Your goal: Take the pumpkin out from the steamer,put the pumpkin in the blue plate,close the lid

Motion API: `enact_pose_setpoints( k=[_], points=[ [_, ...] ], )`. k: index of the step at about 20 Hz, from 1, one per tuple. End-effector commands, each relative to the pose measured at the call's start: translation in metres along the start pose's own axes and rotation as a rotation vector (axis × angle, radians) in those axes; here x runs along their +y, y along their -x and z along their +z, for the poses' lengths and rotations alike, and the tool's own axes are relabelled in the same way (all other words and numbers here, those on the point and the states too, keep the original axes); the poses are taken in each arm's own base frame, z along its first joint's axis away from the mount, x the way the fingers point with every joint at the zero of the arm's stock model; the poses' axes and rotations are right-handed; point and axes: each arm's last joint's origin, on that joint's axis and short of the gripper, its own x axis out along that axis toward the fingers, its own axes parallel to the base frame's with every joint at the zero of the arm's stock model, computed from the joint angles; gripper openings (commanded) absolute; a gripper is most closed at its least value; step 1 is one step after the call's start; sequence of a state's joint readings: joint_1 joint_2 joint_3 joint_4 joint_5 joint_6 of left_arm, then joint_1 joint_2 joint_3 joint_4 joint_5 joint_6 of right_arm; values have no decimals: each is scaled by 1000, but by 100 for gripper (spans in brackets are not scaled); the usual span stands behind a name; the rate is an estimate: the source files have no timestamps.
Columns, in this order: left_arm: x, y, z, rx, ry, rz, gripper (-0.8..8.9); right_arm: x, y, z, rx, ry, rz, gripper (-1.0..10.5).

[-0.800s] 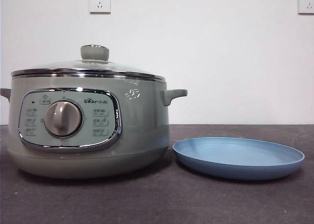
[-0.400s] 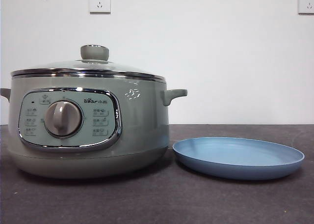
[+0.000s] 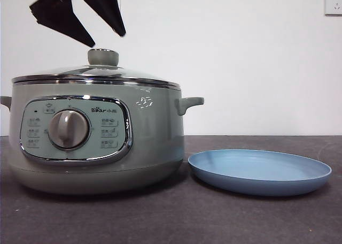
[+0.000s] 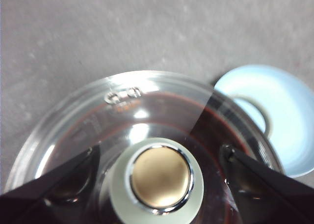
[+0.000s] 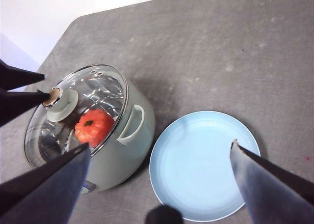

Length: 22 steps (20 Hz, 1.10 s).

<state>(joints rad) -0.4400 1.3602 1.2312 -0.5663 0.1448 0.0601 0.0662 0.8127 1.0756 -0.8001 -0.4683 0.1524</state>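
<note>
- While the lid (image 3: 96, 73) sits closed on the steamer (image 3: 93, 142), the left gripper (image 3: 104, 38) hangs just above the knob (image 4: 160, 177), jaws spread and empty; in the left wrist view they stand either side of the knob without touching it.
- Steamer: at the left of the table (image 3: 171, 217), control panel facing the front camera, chrome rim seated all round.
- Pumpkin (image 5: 93, 127): inside the pot, seen through the glass from the right wrist view, lying beside the knob's base.
- Blue plate (image 3: 260, 172): empty, just beside the steamer on its right.
- Right gripper (image 5: 162, 184): raised high over pot and plate, jaws released wide, holding nothing.
- Handling judgement, lid: rigid glass with metal rim, likely weighty for its size and breakable; the knob is the only sound hold, and its smooth cap may slip unless the jaws close squarely below it.
- Handling judgement, pumpkin: probably light; the ribbed body offers flat sides for a grip, better than the small stem.
</note>
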Motion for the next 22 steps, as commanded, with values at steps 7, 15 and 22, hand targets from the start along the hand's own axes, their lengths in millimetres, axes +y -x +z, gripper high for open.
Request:
enact_pose_setpoints(
  k=[7,15,22],
  points=[
    [0,-17,-7,91,-13,0,404,0,0,0,2,13,-1,473],
    [0,-17,-9,113,-36,-7,34,0,0,-2,25,2,-5,473],
    [0,-14,-4,78,-40,2,-9,0,0,-4,43,3,-4,472]
  ],
)
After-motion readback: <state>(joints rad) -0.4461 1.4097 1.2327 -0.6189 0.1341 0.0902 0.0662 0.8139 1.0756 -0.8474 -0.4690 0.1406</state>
